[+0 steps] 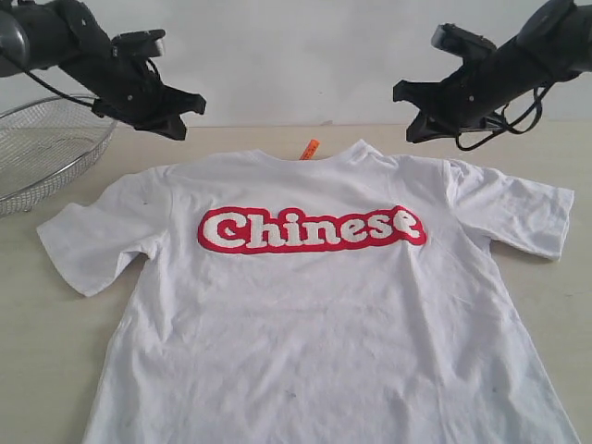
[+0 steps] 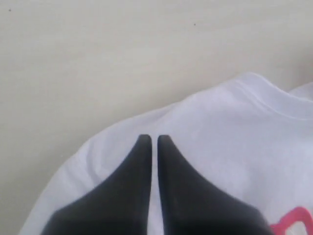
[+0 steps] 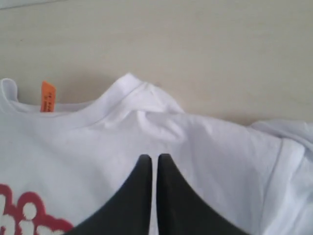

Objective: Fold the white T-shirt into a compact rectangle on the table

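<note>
Nearest you in the exterior view is the lower body of the soft short-sleeved white T-shirt (image 1: 314,314), whose hem runs out past the near edge of the picture. You see it spread flat and unfolded on the wide, pale beige wood-grain surface (image 1: 37,361), printed side up, with the collar at the far end and one sleeve out to either side. Red-outlined white "Chinese" lettering (image 1: 312,229) runs across the chest, and a small orange neck tag (image 1: 309,149) sticks up at the collar. Light wrinkles show in the cloth.

Your black left arm (image 1: 102,55) reaches in from the far left and hangs raised above the shirt's shoulder on its side, clear of the cloth. The left jaws are closed with nothing between them. In the left wrist view the two black tapered fingers (image 2: 127,196) stand side by side with only a thin slit between, their tips over the shoulder near the collar seam.

Your black right arm (image 1: 504,69) hangs the same way over the other shoulder. The right jaws are likewise closed and empty, and their fingers (image 3: 134,200) point toward a bunched corner of the collar.

You also have a round wire-mesh metal basket (image 1: 46,148) on the surface at the far left, near that sleeve.
</note>
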`<state>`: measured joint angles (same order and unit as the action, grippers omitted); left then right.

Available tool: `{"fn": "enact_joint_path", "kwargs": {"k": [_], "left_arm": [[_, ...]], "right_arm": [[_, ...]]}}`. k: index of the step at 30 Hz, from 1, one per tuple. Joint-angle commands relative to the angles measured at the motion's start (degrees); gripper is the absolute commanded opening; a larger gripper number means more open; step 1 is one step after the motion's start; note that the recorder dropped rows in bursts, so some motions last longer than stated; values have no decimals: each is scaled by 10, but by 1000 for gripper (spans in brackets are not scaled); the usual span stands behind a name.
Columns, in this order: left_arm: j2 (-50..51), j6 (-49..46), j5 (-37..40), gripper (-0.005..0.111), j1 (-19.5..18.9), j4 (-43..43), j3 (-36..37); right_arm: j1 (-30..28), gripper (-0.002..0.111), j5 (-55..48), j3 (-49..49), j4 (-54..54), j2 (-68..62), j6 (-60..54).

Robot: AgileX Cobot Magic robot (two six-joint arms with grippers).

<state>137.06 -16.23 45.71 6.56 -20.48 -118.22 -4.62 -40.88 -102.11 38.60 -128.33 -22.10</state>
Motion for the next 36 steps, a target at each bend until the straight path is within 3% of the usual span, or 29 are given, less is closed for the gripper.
{"fn": "enact_joint_path", "kwargs": {"k": [1,6,12,15,18,20,31,36], "left_arm": [[-38,-9,59,5,1,-19,-4],[-67,-17,158,5,1,-107,8],[-122,-22,199,5,20,-136,59],[-156,-22,182,5,33,-136,97],[-187,-22,175,5,40,-136,141],[-207,-22,162,5,42,-136,171],[-288,-51,71,5,42,-136,350],[-293,-68,58,5,42,-136,386]], "right_arm": [[-20,0,13,104,1,89,13],[-84,0,-52,218,1,177,72],[-185,6,-108,232,5,187,71],[-207,23,-77,232,14,173,47],[-218,49,-47,231,13,148,28],[-223,57,-42,224,14,125,27],[-235,55,-52,161,18,34,20],[-237,55,-58,161,17,31,22]]}}
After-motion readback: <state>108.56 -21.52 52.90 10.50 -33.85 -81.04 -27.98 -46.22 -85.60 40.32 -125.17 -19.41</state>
